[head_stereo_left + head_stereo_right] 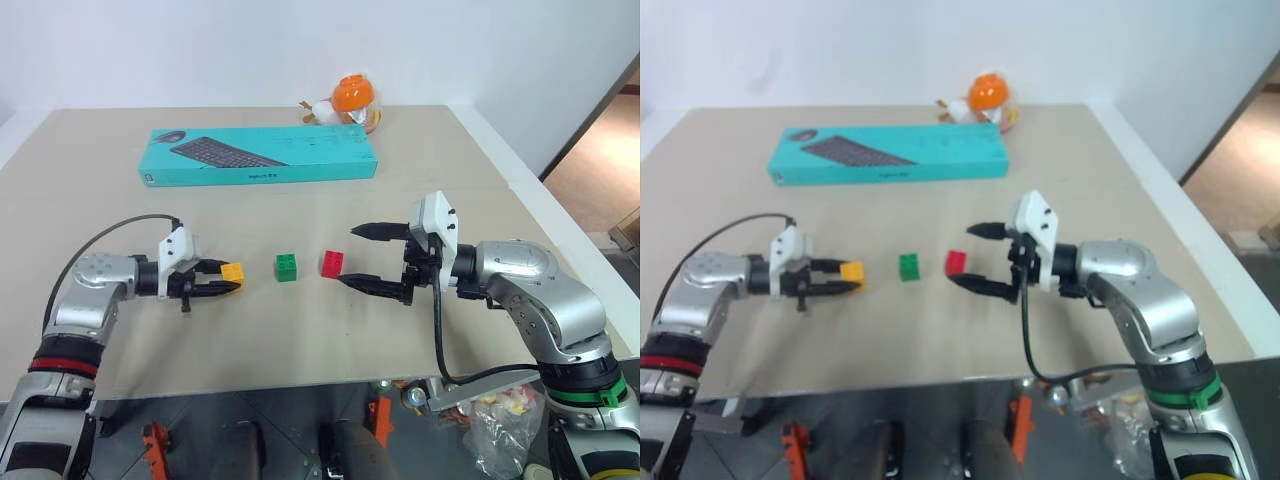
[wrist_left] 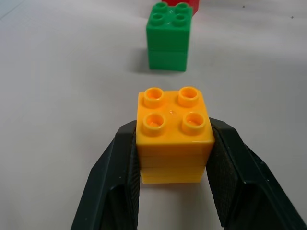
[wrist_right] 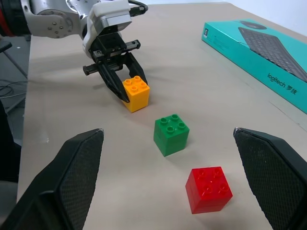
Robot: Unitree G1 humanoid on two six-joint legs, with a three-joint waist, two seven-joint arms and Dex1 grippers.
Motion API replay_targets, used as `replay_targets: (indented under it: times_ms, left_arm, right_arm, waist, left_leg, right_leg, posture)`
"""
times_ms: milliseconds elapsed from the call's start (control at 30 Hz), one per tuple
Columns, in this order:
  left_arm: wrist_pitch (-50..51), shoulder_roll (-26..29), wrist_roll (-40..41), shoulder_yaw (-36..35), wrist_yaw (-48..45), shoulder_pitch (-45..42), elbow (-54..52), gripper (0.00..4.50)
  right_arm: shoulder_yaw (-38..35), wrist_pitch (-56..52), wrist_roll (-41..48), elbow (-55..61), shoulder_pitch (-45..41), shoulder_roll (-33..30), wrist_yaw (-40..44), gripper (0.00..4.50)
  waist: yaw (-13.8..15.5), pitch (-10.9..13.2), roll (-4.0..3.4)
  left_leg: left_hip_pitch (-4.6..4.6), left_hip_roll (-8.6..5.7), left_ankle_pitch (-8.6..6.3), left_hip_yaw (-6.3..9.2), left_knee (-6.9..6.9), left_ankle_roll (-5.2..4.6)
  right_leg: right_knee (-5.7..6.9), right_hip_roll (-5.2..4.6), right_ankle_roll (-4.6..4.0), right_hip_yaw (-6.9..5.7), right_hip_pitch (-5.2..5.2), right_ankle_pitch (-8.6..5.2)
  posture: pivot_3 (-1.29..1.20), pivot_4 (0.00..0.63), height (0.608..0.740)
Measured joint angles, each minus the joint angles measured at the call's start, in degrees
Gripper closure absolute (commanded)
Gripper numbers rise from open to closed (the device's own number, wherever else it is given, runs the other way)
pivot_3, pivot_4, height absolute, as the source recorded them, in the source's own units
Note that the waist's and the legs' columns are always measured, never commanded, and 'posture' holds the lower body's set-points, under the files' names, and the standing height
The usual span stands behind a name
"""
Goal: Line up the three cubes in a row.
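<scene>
Looks nearly done from where I stand. Three cubes sit on the table (image 1: 300, 330) in what's already close to a row, running left to right across the middle.

The yellow cube (image 1: 232, 271) is at the left end, pinched between the two black fingers of the left gripper (image 1: 226, 281). From the wrist view it's a firm side-on clamp w/ studs up, and the cube seems to rest on the table or just above it – can't tell which. The green cube (image 1: 287, 267) stands a bit to its right, free, nothing touching it. The red cube (image 1: 332, 263) is next, just beside green w/ a small gap, also free.

The right gripper (image 1: 372, 257) hangs near the red cube on its right side, jaws spread wide, one finger above and one lower, holding nothing. It isn't touching red as far as I can see.

So: green & red look placed. Yellow is roughly in line w/ them, though the gap yellow–green seems a little wider than green–red, and it sits a touch nearer the robot. What's left, I'd guess: nudge yellow into line, set it down, let go, pull the arm back. Main risk is the cube sticking to a finger or twisting on release.

The teal keyboard box (image 1: 260, 156) and the orange-and-white toy (image 1: 350, 100) lie well apart at the far side, out of the way.
</scene>
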State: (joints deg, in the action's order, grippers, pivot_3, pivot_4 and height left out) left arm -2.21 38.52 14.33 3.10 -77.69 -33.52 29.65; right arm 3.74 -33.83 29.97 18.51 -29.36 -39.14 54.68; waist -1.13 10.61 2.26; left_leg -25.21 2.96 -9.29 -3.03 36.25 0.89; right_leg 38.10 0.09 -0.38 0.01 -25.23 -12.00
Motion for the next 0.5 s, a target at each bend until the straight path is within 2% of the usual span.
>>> replay_targets:
  times_ms: [500]
  left_arm:
    - [-6.5,-3.2,-3.1,1.2,-1.5,-4.7,7.9,3.19]
  right_arm:
    - [-0.8,-1.5,0.4,2.8,2.9,-1.2,-1.5,0.0]
  waist:
    - [0.1,0.0,0.0]
  left_leg:
    - [0.04,-0.06,0.09,0.04,0.08,-0.17]
  right_leg:
    - [0.01,-0.18,0.01,-0.01,0.11,-0.01]
  posture:
    - [0.0,0.15,0.74]
